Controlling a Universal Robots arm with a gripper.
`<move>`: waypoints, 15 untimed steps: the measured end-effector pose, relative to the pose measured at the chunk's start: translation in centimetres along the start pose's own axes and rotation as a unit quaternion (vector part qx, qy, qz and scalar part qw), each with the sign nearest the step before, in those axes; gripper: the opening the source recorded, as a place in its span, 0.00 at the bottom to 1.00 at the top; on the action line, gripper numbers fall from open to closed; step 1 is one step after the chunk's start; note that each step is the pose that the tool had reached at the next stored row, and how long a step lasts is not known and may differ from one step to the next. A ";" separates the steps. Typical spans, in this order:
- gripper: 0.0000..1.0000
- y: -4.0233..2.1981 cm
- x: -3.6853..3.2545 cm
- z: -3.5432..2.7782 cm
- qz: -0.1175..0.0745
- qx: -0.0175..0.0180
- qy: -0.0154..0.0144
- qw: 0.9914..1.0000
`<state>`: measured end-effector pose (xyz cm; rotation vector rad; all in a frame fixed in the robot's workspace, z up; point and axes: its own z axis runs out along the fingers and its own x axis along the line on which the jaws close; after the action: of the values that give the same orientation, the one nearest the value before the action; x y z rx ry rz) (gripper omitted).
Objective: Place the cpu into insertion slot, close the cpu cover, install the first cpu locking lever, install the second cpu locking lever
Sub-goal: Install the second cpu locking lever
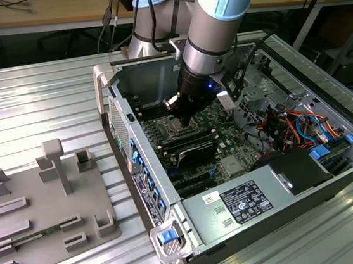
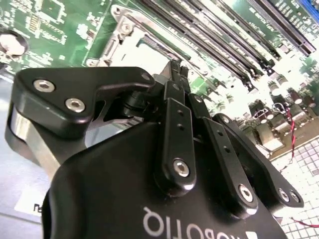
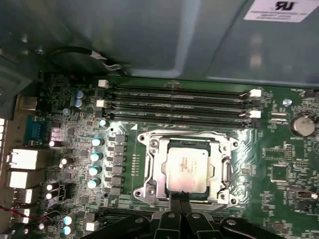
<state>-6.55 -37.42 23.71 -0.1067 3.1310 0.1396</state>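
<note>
Now gripper [image 3: 178, 199] at cpu cover [image 3: 185, 167] edge

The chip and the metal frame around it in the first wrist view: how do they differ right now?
The chip is a solid, plain grey square; the cover frame is a shiny silver plate with a cut-out middle. The chip is the smaller and shows through the opening; the cover frame rings it on all sides. The gripper tips are at the cover frame's edge, not on the chip. Both lie flat on the green board.
</note>
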 end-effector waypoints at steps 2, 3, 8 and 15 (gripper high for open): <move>0.11 0.01 -0.16 -0.35 0.003 0.000 0.000 1.000; 0.11 -0.07 -0.16 -0.50 0.004 0.000 0.000 1.000; 0.11 -0.84 0.02 -0.61 0.007 0.000 0.000 1.000; 0.11 -2.87 0.35 -0.79 0.008 -0.014 -0.001 1.000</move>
<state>-6.70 -40.37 24.24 -0.0831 3.1285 0.1844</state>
